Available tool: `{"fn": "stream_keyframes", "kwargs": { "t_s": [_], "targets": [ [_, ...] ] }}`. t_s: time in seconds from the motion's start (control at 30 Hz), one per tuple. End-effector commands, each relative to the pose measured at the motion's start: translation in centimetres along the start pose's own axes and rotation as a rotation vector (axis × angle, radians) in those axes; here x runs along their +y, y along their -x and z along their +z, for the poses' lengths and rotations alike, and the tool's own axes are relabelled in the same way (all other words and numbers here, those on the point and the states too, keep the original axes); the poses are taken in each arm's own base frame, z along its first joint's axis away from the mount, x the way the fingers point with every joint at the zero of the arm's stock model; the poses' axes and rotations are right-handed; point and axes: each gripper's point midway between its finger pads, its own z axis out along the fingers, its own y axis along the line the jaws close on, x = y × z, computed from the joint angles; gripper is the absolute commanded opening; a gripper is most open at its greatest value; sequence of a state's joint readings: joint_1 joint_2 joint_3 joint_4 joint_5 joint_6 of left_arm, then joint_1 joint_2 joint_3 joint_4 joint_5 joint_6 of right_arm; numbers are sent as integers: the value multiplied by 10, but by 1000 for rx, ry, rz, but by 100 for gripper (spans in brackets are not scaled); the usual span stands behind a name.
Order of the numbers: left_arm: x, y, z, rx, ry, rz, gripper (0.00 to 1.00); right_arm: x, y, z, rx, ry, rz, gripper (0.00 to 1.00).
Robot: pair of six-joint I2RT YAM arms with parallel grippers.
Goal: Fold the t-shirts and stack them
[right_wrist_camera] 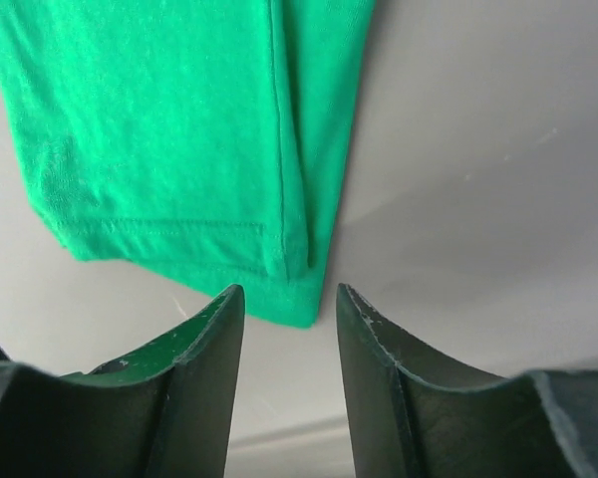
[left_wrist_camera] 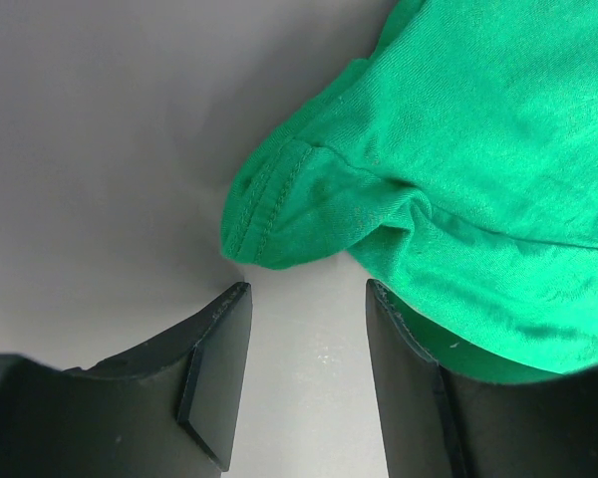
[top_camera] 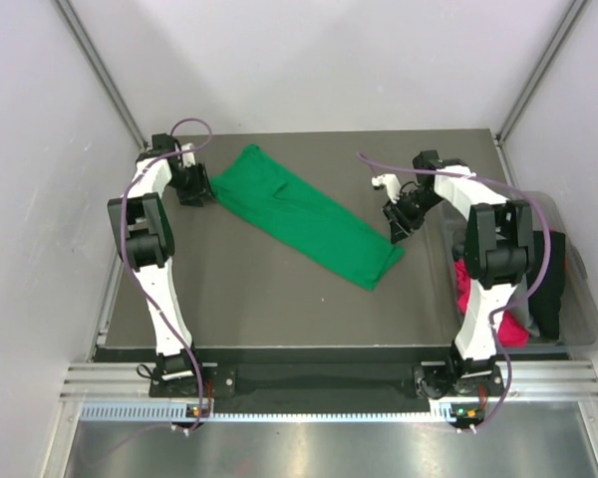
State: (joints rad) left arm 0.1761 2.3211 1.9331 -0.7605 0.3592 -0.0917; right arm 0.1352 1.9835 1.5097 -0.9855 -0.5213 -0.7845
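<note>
A bright green t-shirt point(top_camera: 301, 216), folded into a long band, lies diagonally on the grey table point(top_camera: 259, 289) from far left to mid right. My left gripper point(top_camera: 201, 194) is open and empty at the shirt's far-left end; the left wrist view shows a hemmed fold of the shirt point(left_wrist_camera: 448, 169) just ahead of the fingers, the right finger point(left_wrist_camera: 409, 378) touching fabric. My right gripper point(top_camera: 397, 231) is open and empty at the shirt's right end; the right wrist view shows the hemmed corner point(right_wrist_camera: 209, 149) just ahead of the fingers. More t-shirts, magenta-pink point(top_camera: 470, 299) and black point(top_camera: 548, 279), lie in a bin.
A clear plastic bin point(top_camera: 578, 269) stands on the table's right side, beside the right arm. Pale walls with metal frame posts enclose the table on three sides. A metal rail point(top_camera: 309, 378) runs along the near edge under the arm bases.
</note>
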Motion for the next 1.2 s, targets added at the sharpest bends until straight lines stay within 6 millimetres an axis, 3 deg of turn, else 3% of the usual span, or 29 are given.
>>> {"fn": "stream_keyframes", "kwargs": {
  "t_s": [0.0, 0.23, 0.33, 0.47, 0.5, 0.67, 0.8, 1.0, 1.17],
  "targets": [
    [8, -11, 4, 28, 15, -2, 55, 5, 15, 3, -33, 60, -24, 43],
    [10, -10, 3, 21, 27, 6, 55, -2, 8, 23, 8, 84, 16, 41],
    [13, -7, 3, 18, 37, 7, 55, -1, 4, 28, 31, 85, 24, 28],
    [15, -5, 8, 19, 38, 6, 55, 3, -7, 30, 64, 81, 47, 2],
    [14, -2, 8, 13, 37, 9, 55, 6, -11, 29, 66, 77, 52, 0],
    [17, 13, 24, -9, 29, -1, 55, 29, -29, 25, 93, 99, 59, 1],
    [14, 43, 23, -69, 21, 0, 54, 59, -45, 24, 127, 141, 46, 3],
    [16, 64, 27, -120, 32, 21, 54, 104, -41, 31, 144, 200, -22, 6],
    [14, 65, 35, -120, 9, 32, 46, 131, -31, 43, 156, 245, -66, 6]
  ]
}}
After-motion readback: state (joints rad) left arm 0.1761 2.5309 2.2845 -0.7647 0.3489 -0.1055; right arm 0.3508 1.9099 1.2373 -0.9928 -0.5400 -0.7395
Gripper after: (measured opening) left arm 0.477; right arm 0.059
